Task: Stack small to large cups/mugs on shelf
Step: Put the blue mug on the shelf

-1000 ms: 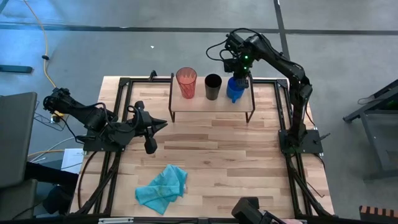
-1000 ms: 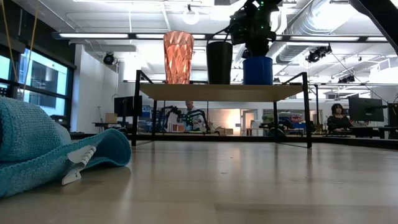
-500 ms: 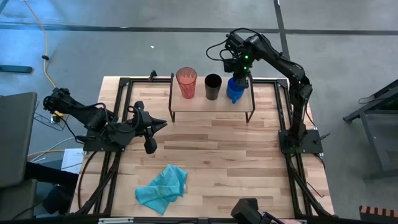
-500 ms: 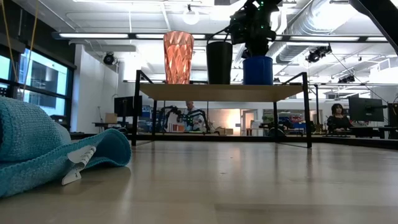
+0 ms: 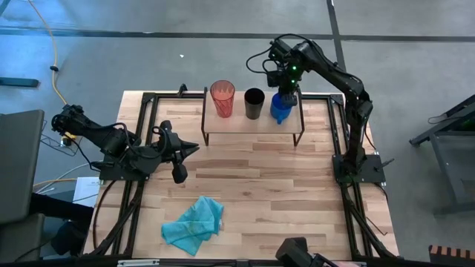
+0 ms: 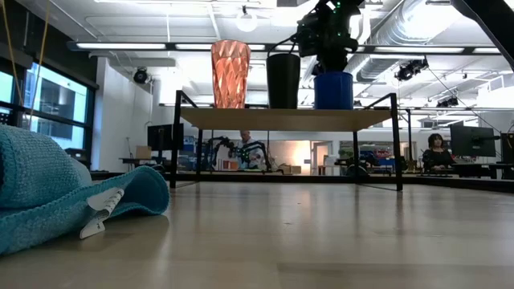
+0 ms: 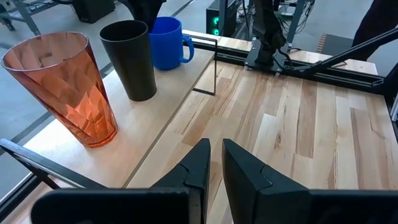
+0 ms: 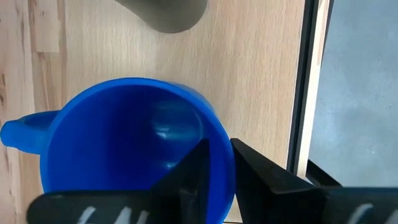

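The shelf [image 5: 252, 127] stands at the table's far side on thin black legs. On its board stand the red-orange tumbler [image 5: 222, 98], the black cup [image 5: 254, 103] and the blue mug [image 5: 280, 108], left to right in a row, each on its base. The low view shows the same row: tumbler [image 6: 230, 74], black cup [image 6: 283, 80], blue mug [image 6: 332, 90]. My right gripper [image 5: 286, 92] is right above the blue mug, shut on its rim. My left gripper [image 5: 194, 147] waits shut over the table's left part, pointing at the shelf. My right gripper [image 8: 219, 163] has the blue mug's wall at the rim [image 8: 225, 149], opposite the handle [image 8: 15, 134]. One finger [image 8: 193, 168] is inside the mug and one [image 8: 252, 168] outside. The fingers come from above, pointing down. The mug stands upright with its base on the shelf board [image 6: 285, 119].
A crumpled teal cloth [image 5: 194, 225] lies near the table's near edge, left of centre, and fills the low view's left side [image 6: 56, 193]. Black frame rails run along the table's left and right sides. Bare wood lies between the shelf and the cloth.
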{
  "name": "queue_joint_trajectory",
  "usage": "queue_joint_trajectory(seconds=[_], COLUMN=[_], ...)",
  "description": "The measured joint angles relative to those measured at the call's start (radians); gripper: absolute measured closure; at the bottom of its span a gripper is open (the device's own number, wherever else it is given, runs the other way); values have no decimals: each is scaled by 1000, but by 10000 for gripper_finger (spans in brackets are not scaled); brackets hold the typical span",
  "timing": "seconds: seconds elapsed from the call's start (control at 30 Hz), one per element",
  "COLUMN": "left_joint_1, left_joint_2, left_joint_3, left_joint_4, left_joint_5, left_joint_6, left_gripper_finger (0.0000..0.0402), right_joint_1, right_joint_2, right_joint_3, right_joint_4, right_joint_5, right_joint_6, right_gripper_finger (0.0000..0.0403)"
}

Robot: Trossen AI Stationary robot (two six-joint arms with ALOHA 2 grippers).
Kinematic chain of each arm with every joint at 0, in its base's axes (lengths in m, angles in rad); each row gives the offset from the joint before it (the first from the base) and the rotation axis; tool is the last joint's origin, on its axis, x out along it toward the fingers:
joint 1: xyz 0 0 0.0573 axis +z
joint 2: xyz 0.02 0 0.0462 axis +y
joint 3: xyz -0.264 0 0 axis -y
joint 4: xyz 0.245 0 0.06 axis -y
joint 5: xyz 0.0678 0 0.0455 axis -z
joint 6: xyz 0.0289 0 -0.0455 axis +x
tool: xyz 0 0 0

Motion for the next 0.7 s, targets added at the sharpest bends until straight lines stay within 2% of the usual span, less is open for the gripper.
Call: queue_joint_trajectory(seconds=[0.7], left_joint_1=[0], left_joint_2=[0], left_joint_3=[0], left_joint_4=[-9], left_joint_5=[17], left_joint_6=[-8], left_gripper_finger=[369], right_joint_1=[25], right_joint_2=[0], right_joint_3=[0], right_joint_4=[20], right_joint_5=[0], right_joint_6=[-22], right_gripper_finger=[352])
